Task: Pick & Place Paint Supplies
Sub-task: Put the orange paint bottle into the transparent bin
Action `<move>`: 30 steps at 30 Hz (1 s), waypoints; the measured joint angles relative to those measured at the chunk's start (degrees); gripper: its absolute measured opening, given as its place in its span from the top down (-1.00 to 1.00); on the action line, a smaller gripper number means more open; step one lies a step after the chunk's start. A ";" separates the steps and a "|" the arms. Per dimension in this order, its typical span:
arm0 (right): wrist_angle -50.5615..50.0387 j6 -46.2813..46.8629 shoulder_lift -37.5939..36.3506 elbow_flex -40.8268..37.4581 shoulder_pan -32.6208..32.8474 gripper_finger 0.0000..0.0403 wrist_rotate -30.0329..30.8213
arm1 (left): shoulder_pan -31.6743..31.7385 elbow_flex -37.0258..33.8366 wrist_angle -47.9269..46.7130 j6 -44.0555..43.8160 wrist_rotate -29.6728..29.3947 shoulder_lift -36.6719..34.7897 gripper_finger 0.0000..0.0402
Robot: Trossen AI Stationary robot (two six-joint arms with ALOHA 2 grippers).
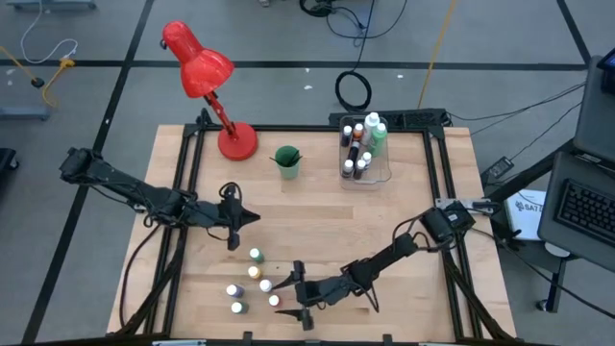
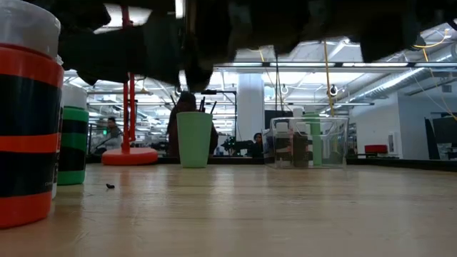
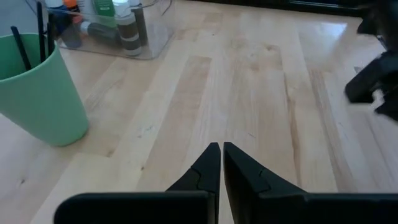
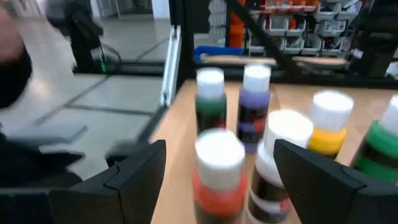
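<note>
A pale wooden plank worktop (image 1: 317, 216) in a dark metal frame stands on a grey floor with cables. At its far edge are a red desk lamp (image 1: 207, 82), a green plastic cup (image 1: 286, 161) holding thin dark brushes (image 3: 38, 28), and a clear plastic bin (image 1: 365, 154) of paint bottles. Small white-capped paint bottles (image 1: 252, 279) cluster near the front edge. The right tool (image 1: 300, 293) stands wide beside them, around none. The left tool (image 1: 233, 219), pinched together and empty, hovers mid-worktop. Beyond lies an open workshop with shelving.
</note>
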 joint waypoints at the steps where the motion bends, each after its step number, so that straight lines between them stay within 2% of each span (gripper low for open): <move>1: 0.47 -0.65 0.66 -0.03 -0.12 -0.45 -0.93 | 0.00 0.00 0.00 0.10 -0.02 0.00 0.88; 14: 0.44 -2.31 1.58 0.39 -1.94 -0.45 -4.34 | 0.06 0.00 -0.47 1.52 -0.06 0.00 0.88; 24: 0.41 -2.26 1.61 0.41 -2.30 -0.45 -2.73 | 0.13 0.00 -0.34 2.65 -1.57 0.00 0.88; 30: 0.39 -2.96 1.61 0.41 -2.30 -0.35 -4.36 | 0.13 0.00 -0.34 2.68 -1.59 -0.01 0.88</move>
